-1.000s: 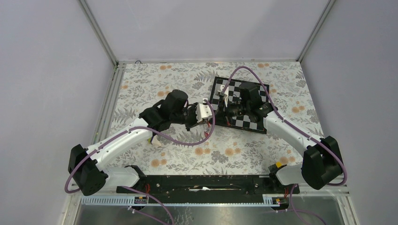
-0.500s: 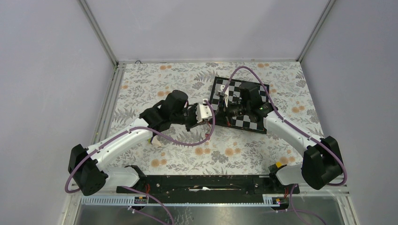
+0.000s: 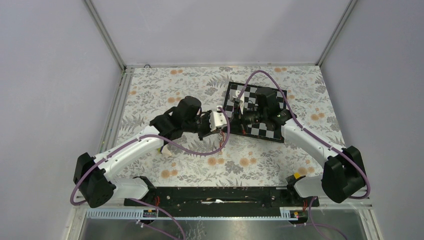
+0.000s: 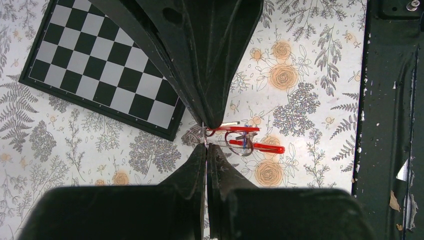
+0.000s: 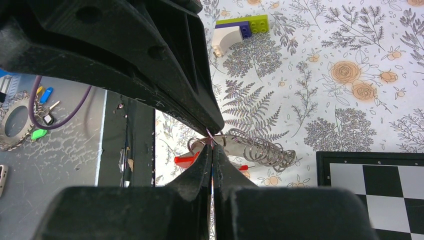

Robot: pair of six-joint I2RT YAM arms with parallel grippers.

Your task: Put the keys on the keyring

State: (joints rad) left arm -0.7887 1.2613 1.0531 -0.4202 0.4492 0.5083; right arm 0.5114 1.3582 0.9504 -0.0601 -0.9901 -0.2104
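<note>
My left gripper [image 3: 221,120] and right gripper [image 3: 233,116] meet tip to tip above the table, beside the chessboard. In the left wrist view my left gripper [image 4: 206,147] is shut on a thin wire of the keyring [image 4: 194,135], a bunch of grey metal rings with red parts [image 4: 257,147] trailing from it. A small ring [image 4: 240,143] carries a blue bit. In the right wrist view my right gripper [image 5: 212,148] is shut on a thin flat piece at the rings [image 5: 262,150], probably a key. A red tag [image 5: 185,160] shows behind its finger. Which key it holds is hidden.
The black-and-white chessboard [image 3: 270,129] lies under the right arm, and also shows in the left wrist view [image 4: 95,70]. A yellow-green, purple and white block [image 5: 235,30] lies on the flowered cloth. The black base rail [image 4: 387,100] runs along the near edge.
The left wrist has held still. Both grippers stay shut at the same spot.
</note>
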